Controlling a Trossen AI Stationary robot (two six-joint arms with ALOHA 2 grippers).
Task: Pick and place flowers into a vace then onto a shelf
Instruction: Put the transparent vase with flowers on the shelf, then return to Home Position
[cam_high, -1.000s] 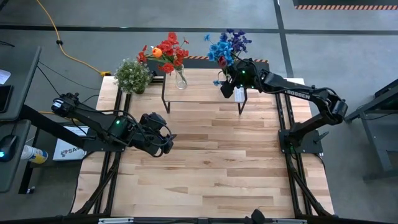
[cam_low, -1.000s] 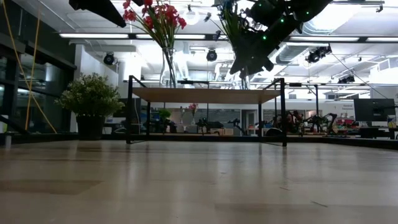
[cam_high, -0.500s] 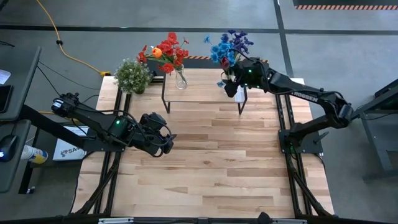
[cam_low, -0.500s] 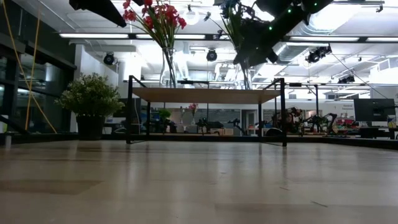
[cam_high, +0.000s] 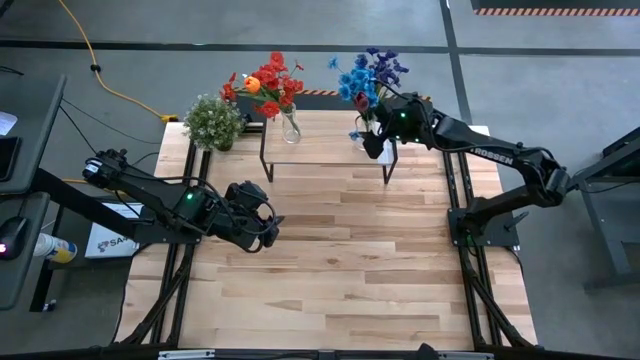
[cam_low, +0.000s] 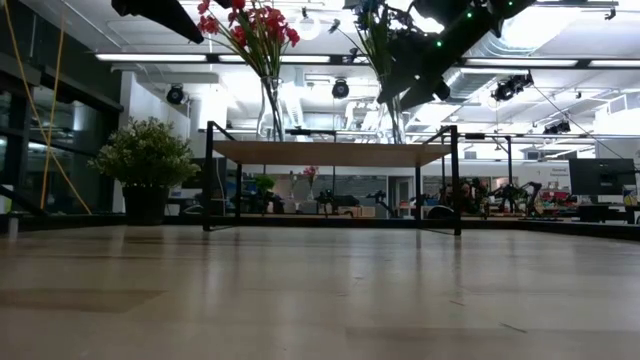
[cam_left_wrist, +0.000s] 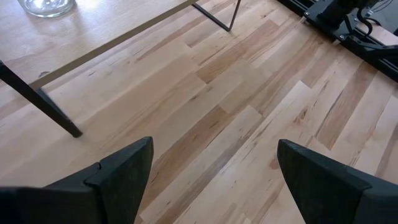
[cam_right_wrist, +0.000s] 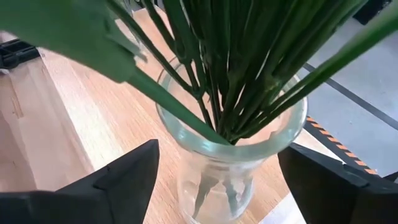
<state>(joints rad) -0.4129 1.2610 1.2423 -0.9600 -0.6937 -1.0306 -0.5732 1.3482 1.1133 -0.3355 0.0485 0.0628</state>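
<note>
- The low rectangular light-wood shelf (cam_high: 325, 150) on thin black metal legs stands at the far edge of the pale plank bench (cam_high: 330, 250).
- Two clear glass vases stand on the shelf. One (cam_high: 290, 127), near the shelf's left end, holds artificial flowers with red and orange blooms (cam_high: 265, 82) on thin green stalks.
- The other clear glass vase (cam_right_wrist: 231, 163), near the shelf's right end, holds artificial flowers with blue and purple blooms (cam_high: 367, 72); in the right wrist view their green stalks bunch together and drop through its round mouth.
- The right gripper (cam_high: 378, 135) is at this second vase, over the shelf's right end. Its jaws stand apart, one dark finger on either side of the glass with a gap between each and the wall; nothing is held.
- The left gripper (cam_high: 262, 222) hovers over bare planks on the bench's left side, well apart from the shelf, jaws wide apart and empty.
- A bushy green potted plant (cam_high: 213, 122) sits at the bench's far left corner, just beside the shelf's left end.
</note>
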